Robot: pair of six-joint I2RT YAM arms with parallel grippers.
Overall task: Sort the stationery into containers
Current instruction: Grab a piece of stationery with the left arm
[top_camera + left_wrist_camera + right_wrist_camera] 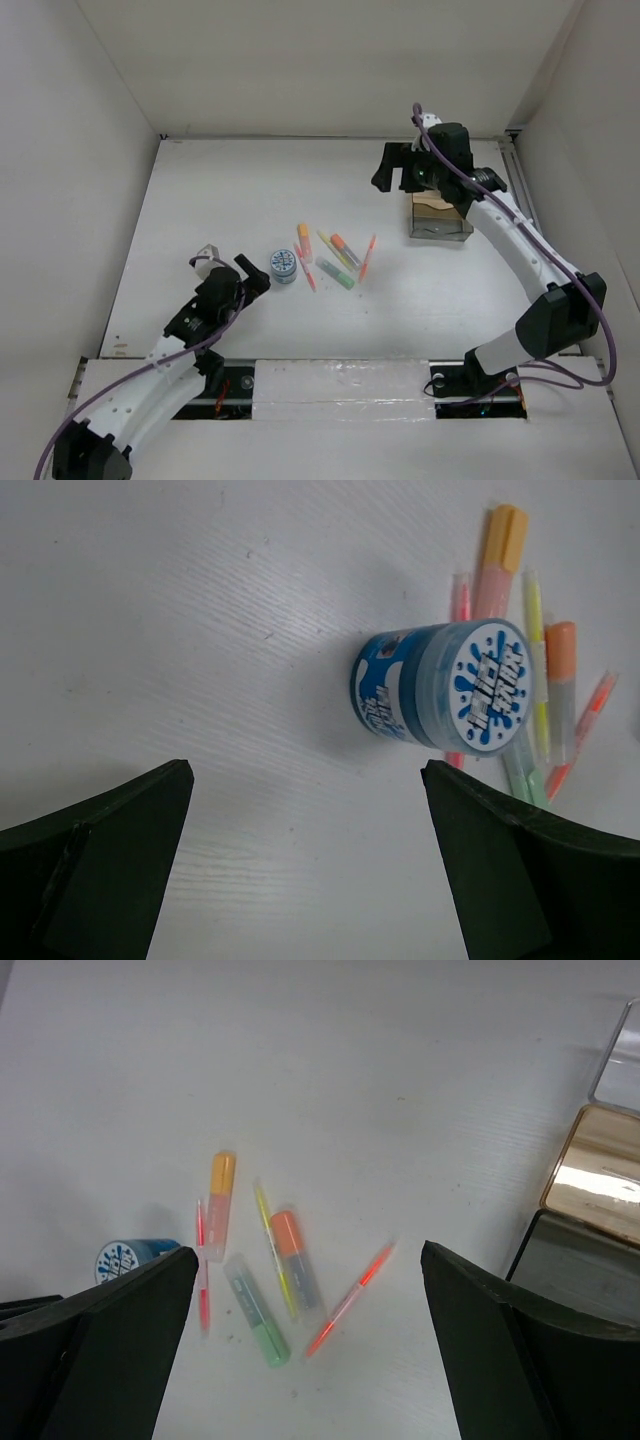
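Top external is showing the tub (284,265) and pens (335,258) lying together on the desk (220,190), the left gripper (232,265) near the tub, the right gripper (397,178) beside the box (440,222), both jaws gaping apart, empty.

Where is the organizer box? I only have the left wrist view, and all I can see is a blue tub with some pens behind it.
Observer: The clear organizer box is at the far right of the table, partly hidden by the right arm.
Operator: Is the right gripper carrying anything over there?
Observer: No. The right gripper is open and empty, hovering just left of the box.
Operator: How do the pens sit relative to the box?
Observer: The pens lie loose on the table between the tub and the box, well clear of it.
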